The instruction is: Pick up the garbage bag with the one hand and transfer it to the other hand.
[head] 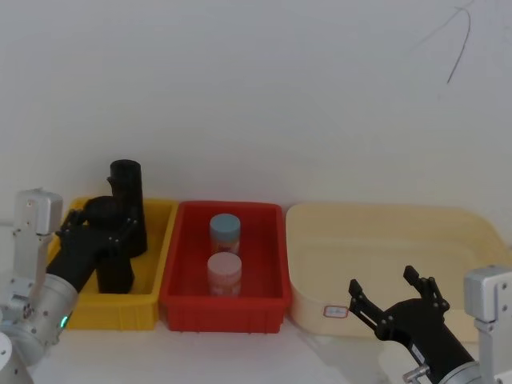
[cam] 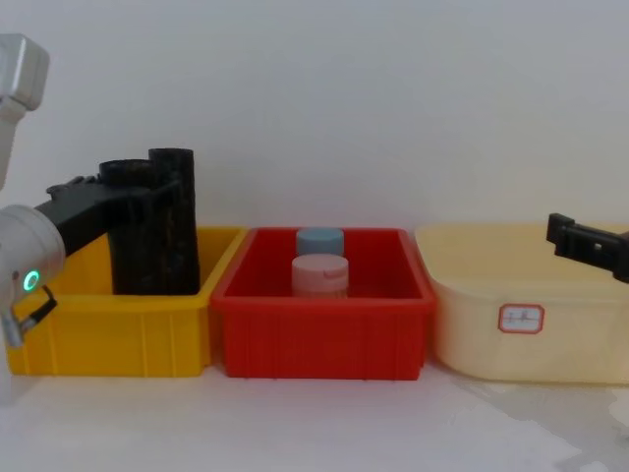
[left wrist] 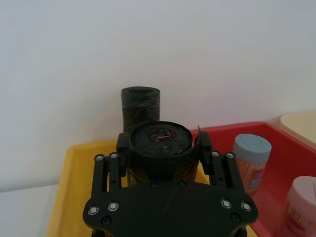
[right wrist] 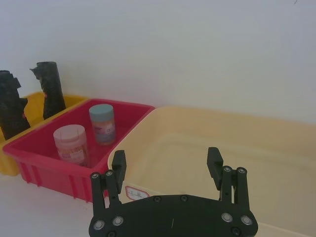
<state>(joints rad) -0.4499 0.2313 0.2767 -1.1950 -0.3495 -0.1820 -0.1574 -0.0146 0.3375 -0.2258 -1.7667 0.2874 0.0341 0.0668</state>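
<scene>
Both arms forward, left one engaged.
Arm stretched out, left tool [left wrist: 163, 144] closing around the garbage bag [left wrist: 158, 167]; right tool [right wrist: 166, 158] hung low, fingers spread apart.

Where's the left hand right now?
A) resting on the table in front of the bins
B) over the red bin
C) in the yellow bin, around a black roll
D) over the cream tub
C: the left hand sits in the yellow bin with its fingers on either side of the garbage bag.
</scene>
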